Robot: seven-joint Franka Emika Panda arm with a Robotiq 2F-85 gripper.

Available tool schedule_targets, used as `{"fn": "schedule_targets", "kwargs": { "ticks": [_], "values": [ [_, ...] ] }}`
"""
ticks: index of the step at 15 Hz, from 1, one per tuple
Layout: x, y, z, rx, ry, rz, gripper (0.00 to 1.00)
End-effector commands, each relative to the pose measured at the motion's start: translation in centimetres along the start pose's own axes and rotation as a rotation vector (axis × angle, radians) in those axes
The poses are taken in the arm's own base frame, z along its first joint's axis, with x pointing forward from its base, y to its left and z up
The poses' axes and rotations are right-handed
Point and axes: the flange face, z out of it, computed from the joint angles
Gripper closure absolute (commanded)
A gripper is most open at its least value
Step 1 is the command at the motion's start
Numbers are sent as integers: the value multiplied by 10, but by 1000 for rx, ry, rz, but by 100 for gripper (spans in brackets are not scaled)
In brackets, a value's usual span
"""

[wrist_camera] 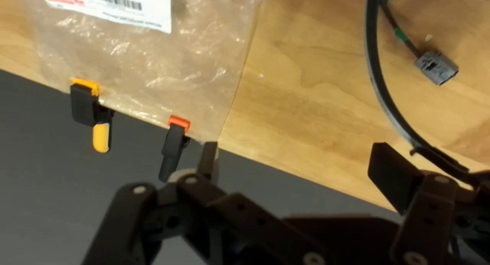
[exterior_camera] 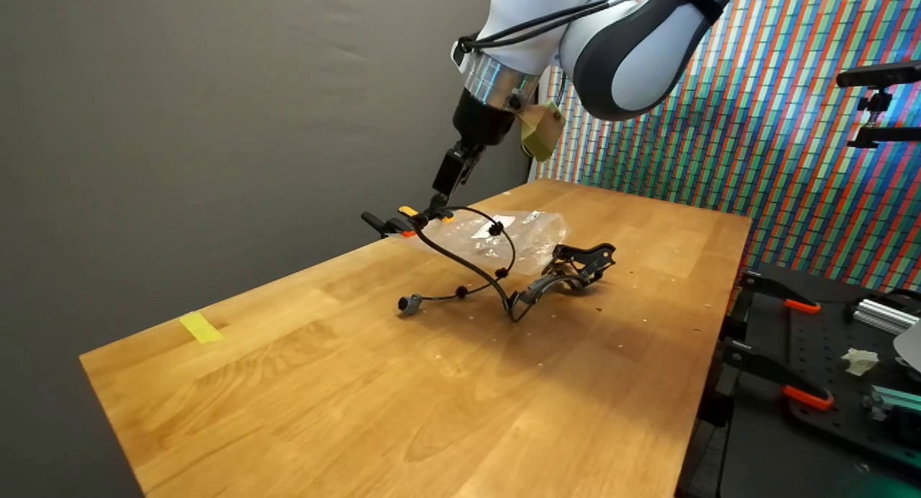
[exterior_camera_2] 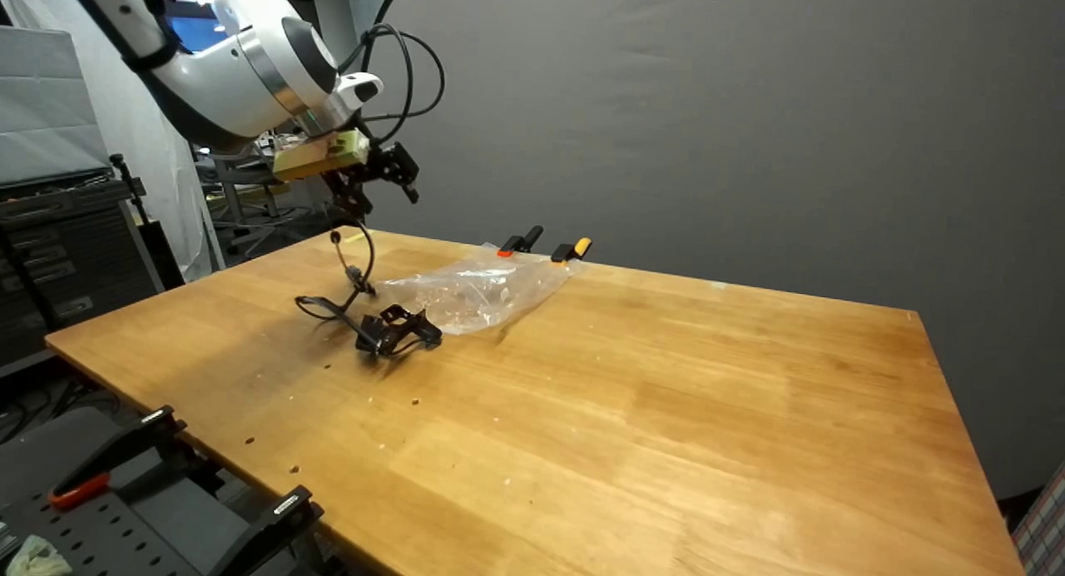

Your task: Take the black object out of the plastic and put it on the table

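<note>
Grey board (exterior_camera_2: 104,526), full of little holes, down in the lower left corner of an exterior view. Up above, white robot arm (exterior_camera_2: 225,93) slanting down from the upper left, with a yellow block (exterior_camera_2: 312,158) near its end. Next along, black claw (wrist_camera: 296,163), best seen at the bottom of the wrist view, with fingers (wrist_camera: 394,177) spread wide apart and the wooden table (wrist_camera: 314,112) showing in the gap. Black wire (wrist_camera: 377,77), on the right of that view, bending down close by the right-hand finger; cannot tell if touching. Small grey plug (wrist_camera: 436,67) at the upper right there, on the end of a thin wire (wrist_camera: 411,46). Left of the middle in an exterior view, black object (exterior_camera_2: 383,335), joined to the wire, out of the plastic and lying on the table. Just to the right, clear plastic bag (exterior_camera_2: 499,291), wrinkly and shiny, with a white label (wrist_camera: 115,8) showing at the upper left of the wrist view. Near the middle of the frame, orange-tipped clamp (exterior_camera_2: 517,243), then yellow-tipped clamp (exterior_camera_2: 570,250), biting the bag down at the table's edge. Grey wall (exterior_camera_2: 749,126) filling the upper right.
</note>
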Motion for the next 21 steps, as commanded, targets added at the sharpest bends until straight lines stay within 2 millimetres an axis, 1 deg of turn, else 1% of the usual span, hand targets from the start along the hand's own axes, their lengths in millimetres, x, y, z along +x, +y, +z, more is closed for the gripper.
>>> {"fn": "schedule_targets", "kwargs": {
  "ticks": [1, 4, 6, 7, 9, 13, 14, 17, 19, 21],
  "values": [
    [24, 30, -34, -60, 72, 37, 0],
    [39, 57, -57, -102, 120, 62, 0],
    [45, 71, -69, -126, 142, 71, 0],
    [47, 77, -76, -135, 149, 76, 0],
    [46, 83, -85, -145, 137, 80, 0],
    [40, 88, -100, -212, -10, 103, 0],
    [40, 90, -103, -224, -43, 115, 0],
    [46, 95, -122, -248, -166, 177, 0],
    [54, 105, -138, -297, -237, 221, 0],
    [58, 123, -154, -421, -287, 240, 0]
  ]
}}
